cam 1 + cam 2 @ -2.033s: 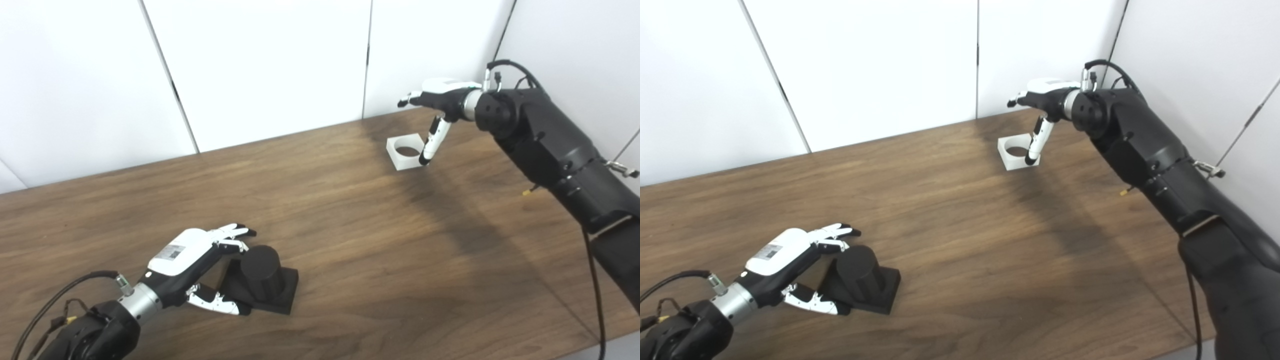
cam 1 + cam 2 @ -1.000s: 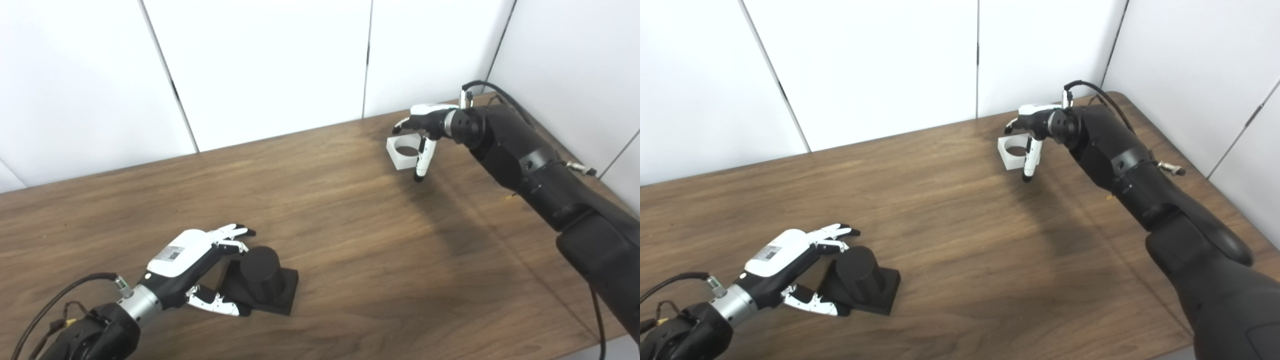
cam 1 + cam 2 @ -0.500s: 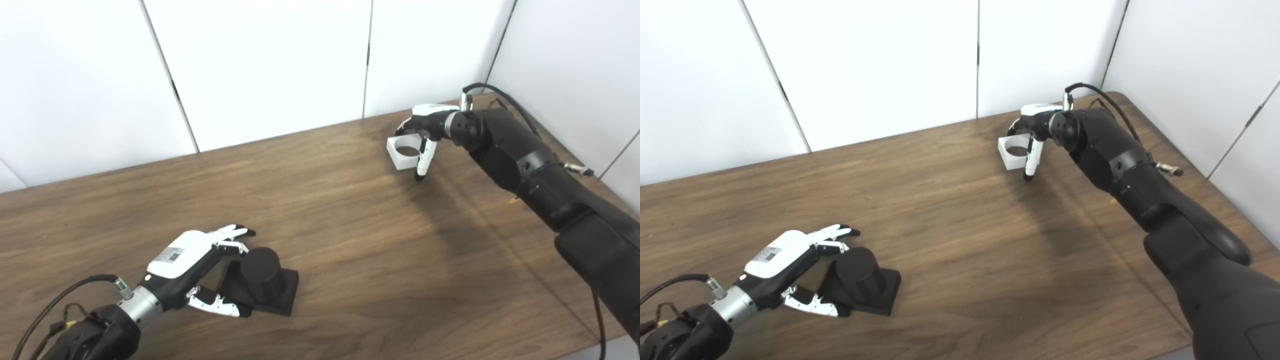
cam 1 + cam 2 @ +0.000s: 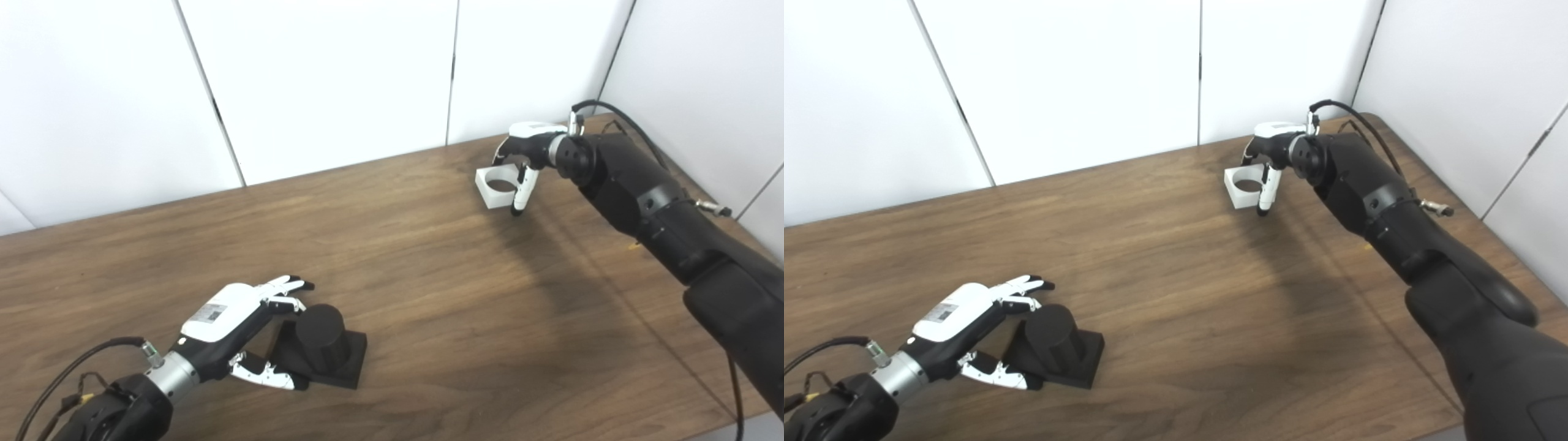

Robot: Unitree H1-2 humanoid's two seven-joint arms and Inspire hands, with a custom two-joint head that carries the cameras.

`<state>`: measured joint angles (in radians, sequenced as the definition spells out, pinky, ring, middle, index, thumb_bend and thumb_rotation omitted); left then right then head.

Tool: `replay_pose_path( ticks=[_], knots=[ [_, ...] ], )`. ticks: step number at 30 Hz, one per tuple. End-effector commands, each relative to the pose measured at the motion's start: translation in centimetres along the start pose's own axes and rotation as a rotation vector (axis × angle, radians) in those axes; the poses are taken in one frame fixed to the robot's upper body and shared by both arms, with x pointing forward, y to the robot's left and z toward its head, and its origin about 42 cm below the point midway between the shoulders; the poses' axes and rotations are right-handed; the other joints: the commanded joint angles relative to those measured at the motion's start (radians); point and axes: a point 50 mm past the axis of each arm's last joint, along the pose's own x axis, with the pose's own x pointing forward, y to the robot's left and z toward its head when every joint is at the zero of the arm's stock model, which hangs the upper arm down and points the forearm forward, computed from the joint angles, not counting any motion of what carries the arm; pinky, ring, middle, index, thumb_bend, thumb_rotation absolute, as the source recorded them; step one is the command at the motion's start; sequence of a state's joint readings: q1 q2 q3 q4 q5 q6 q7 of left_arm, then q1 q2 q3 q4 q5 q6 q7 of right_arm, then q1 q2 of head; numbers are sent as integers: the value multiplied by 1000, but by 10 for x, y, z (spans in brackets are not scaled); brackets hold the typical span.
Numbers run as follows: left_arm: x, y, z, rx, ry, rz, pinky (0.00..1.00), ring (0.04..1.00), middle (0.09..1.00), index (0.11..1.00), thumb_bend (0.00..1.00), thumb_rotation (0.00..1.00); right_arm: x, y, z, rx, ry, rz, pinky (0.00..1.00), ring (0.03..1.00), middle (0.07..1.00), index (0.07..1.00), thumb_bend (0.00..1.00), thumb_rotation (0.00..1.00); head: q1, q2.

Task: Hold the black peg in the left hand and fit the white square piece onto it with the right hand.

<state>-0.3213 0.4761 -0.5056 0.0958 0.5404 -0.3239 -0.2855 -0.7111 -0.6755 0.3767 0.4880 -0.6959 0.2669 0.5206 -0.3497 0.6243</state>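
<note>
White square piece (image 4: 497, 188) near table's (image 4: 429, 294) far edge

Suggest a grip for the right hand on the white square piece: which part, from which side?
Pinch across two opposite outer walls of the white square piece, coming from above. It lies flat on the table with its round hole facing up, so the straight sides are exposed and the hole stays clear for the black peg. The right hand hangs over its right edge.

Setting: robotics test lab. Evidence: plain white wall panels (image 4: 324, 79) are enclosing a bare wood-grain table (image 4: 429, 294); cabled black robot arms (image 4: 1390, 202) are reaching over it.
</note>
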Motion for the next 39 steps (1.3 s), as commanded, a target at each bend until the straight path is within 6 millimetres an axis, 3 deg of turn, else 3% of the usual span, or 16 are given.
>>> replay_pose_path(
  ticks=[1,2,5,16,21,24,31,39],
  knots=[
    [-16,-29,-7,-5,47,-155,859,955,913,490,523,58,-5,-10,-8,-6,7,-5,894,904,870,561,641,110,-2,9],
    [-16,-29,-7,-5,47,-157,857,955,913,490,523,58,-5,-9,-8,-11,5,-3,887,899,867,520,570,126,-2,9],
    [-16,-28,-7,-6,45,-162,854,950,914,490,523,58,-6,-6,-9,-23,1,0,848,886,853,493,526,133,-3,13],
    [-17,-27,-9,-4,46,-163,847,944,915,490,523,58,-10,7,-16,-85,-24,-25,789,866,818,486,520,127,-4,19],
    [-17,-26,-8,-2,46,-163,851,948,914,490,523,57,-12,14,-21,-70,-71,-118,732,833,794,483,521,125,-2,22],
    [-17,-26,-9,-1,47,-163,848,948,913,490,523,57,-14,15,-22,-60,-91,-175,749,833,778,482,522,125,-3,24],
    [-16,-25,-10,-7,43,-158,848,948,913,490,523,58,-22,6,-17,-44,-147,-259,799,838,766,481,522,124,10,30],
    [-12,-23,-10,-1,54,-167,852,961,922,491,524,60,-37,-12,5,-83,-241,-299,832,858,788,482,522,124,36,39]
  ],
)
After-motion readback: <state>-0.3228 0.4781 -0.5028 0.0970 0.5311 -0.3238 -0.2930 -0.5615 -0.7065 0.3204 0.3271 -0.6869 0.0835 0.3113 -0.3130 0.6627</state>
